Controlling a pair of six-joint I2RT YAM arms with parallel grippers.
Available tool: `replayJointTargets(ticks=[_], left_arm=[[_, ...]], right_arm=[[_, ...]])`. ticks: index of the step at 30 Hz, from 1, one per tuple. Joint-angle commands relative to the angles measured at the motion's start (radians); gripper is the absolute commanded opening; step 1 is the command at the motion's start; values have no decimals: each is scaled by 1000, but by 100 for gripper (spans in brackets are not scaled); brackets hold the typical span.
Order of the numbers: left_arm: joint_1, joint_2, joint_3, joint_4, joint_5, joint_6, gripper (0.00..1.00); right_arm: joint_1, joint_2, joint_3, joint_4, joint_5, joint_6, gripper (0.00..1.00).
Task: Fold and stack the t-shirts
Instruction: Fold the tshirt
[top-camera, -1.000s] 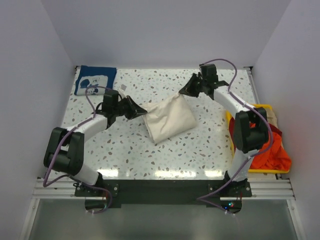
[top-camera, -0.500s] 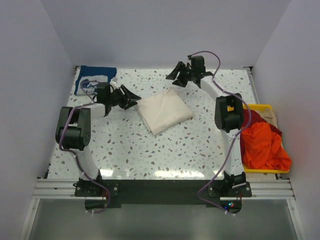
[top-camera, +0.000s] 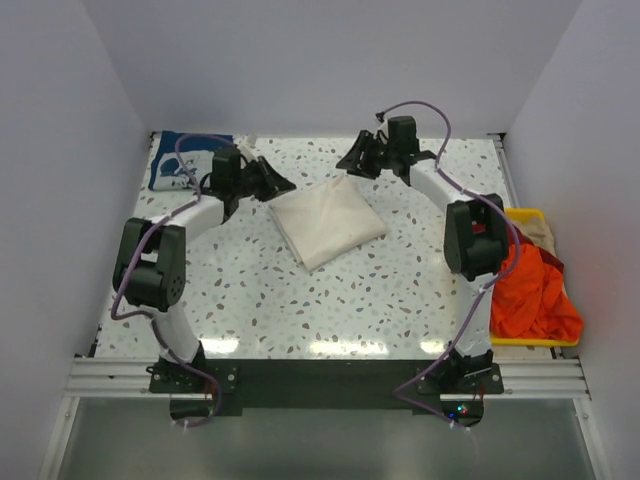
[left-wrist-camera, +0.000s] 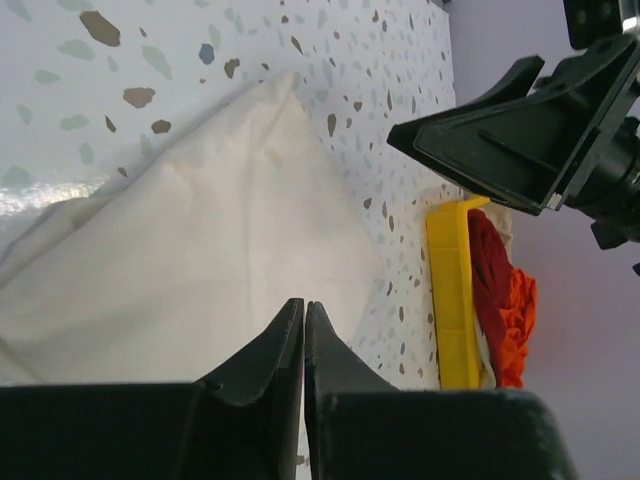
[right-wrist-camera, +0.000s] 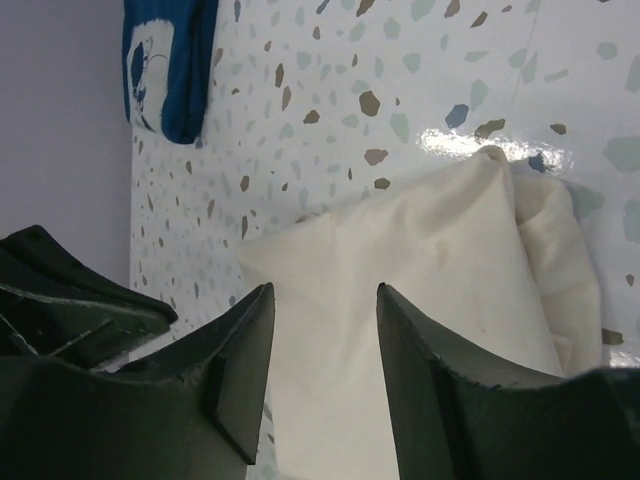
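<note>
The cream t-shirt (top-camera: 328, 222) lies folded in a rough square at mid-table, also seen in the left wrist view (left-wrist-camera: 200, 260) and the right wrist view (right-wrist-camera: 430, 280). My left gripper (top-camera: 287, 186) (left-wrist-camera: 303, 304) hovers just off its far-left corner, shut with nothing between the jaws. Above the far corner my right gripper (top-camera: 346, 163) (right-wrist-camera: 323, 290) stands open and empty. A navy t-shirt (top-camera: 176, 160) (right-wrist-camera: 165, 60) lies folded at the far left, partly behind the left arm. An orange-red t-shirt (top-camera: 530, 295) and a beige one (top-camera: 546, 236) sit in the bin.
The yellow plastic bin (top-camera: 524, 214) (left-wrist-camera: 452, 290) stands at the table's right edge beside the right arm. White walls close in the table on the left, back and right. Both arms reach across the far half of the speckled tabletop (top-camera: 300, 310).
A second ago both grippers held up the cream shirt's far edges. They have let go, the shirt lies flat, and both grippers have drawn back; the left has shut again.
</note>
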Motion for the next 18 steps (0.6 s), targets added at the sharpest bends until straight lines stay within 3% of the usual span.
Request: replayJointTargets(ticks=[1,6,11,18], left_arm=[[-27,68,38,-14,-38,28,7],[-6,204,91,19,-35,26,3],[40,347,143,25,-17,17,0],[72,390,154,22,-4,6,0]], right_arm=[[15,55,45,97,-80,5,48],[21,208,126,191,-127,83,37],[11,342,266,193,-126,120,36],[-31,429,327,239,-111,212,38]])
